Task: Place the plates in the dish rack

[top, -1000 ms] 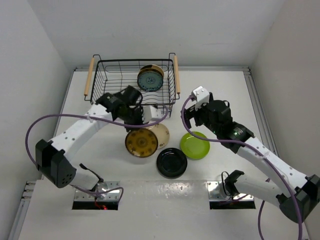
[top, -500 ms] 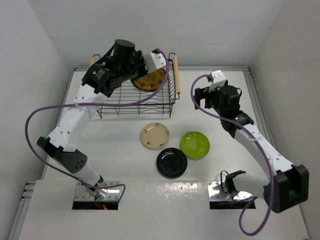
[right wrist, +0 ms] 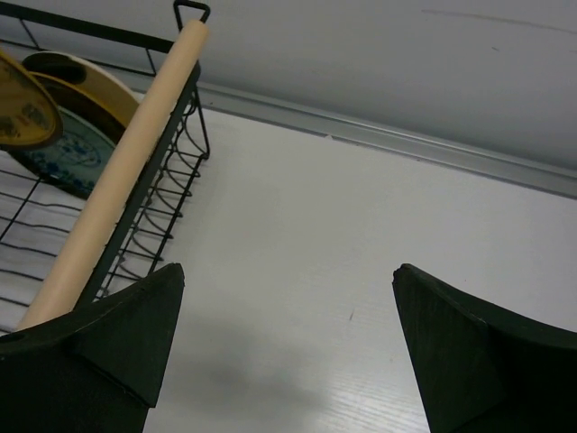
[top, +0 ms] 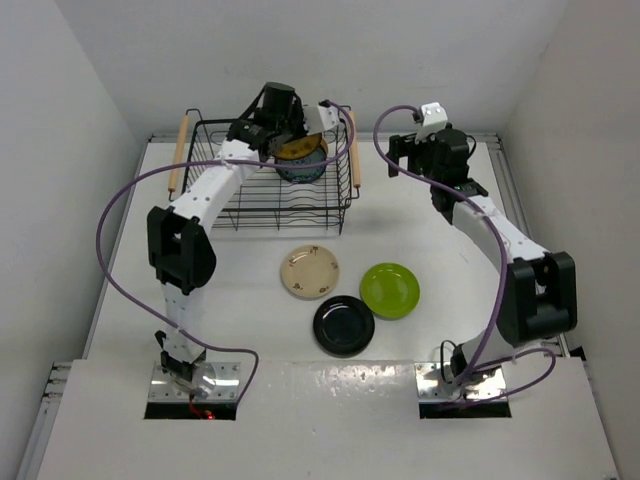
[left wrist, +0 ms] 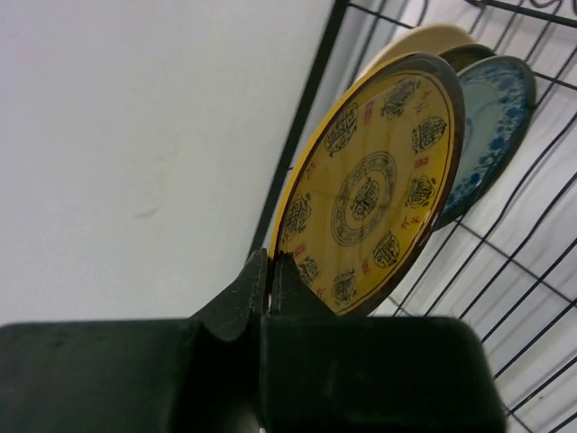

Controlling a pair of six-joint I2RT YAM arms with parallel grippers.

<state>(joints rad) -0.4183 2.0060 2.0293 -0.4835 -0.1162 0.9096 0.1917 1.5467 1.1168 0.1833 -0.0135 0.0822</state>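
My left gripper (left wrist: pixel 270 271) is shut on the rim of a mustard-brown patterned plate (left wrist: pixel 374 185) and holds it on edge inside the dish rack (top: pixel 240 200), right in front of a standing teal-grey plate (left wrist: pixel 491 126). Another plate with a tan back (left wrist: pixel 424 41) stands behind those. In the top view the held plate (top: pixel 302 150) is at the rack's far right part, above the teal-grey plate (top: pixel 300 167). A cream plate (top: pixel 308 271), a lime green plate (top: pixel 390 290) and a black plate (top: pixel 343 325) lie flat on the table. My right gripper (right wrist: pixel 288 298) is open and empty over bare table.
The rack's right wooden handle (right wrist: pixel 117 171) lies just left of my right gripper; in the top view it is the bar (top: pixel 352 150) beside that gripper (top: pixel 398 158). The left wooden handle (top: pixel 178 152) is on the rack's other side. White walls close in the table at the back and sides.
My left arm lifted the mustard-brown plate from the table, carried it up over the rack and brought it down beside the standing plates. My right arm swung back toward the rack's right handle.
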